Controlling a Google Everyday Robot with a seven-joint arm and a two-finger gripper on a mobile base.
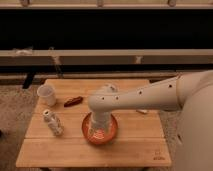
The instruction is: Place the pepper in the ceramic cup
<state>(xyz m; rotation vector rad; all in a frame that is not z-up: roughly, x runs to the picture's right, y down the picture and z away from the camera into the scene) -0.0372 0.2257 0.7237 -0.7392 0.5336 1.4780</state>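
Spreading across the near half of the scene was the slatted wooden worktop [135,145], standing on pale carpet with a long dark shelf running along the far side. Next in size came the robot's white arm [145,97], and what a reach: it swept in from the right edge, crossed the middle of the worktop and bent down at its rounded elbow. Below that bend sat the wide orange bowl [116,127], near the front and roughly central. The hand [98,131] was over that bowl, above its rim, and whether it was released or clenched could not be told; nothing could be seen in its grasp.

Over on the left, near the front corner, was the white patterned bottle [52,123], its cap pointing far-left; standing or lying, it could not be told. Farther back on that same left side stood the ceramic cup [46,94], plain white, upright, mouth open to the camera, well apart from the bowl. And the pepper [73,101], small, dark red, lay flat on the bare worktop just right of the cup, between cup and bowl, touching neither, clear of the hand. Smallest of all, a pale scrap [142,111] lay just beneath the arm on the right.
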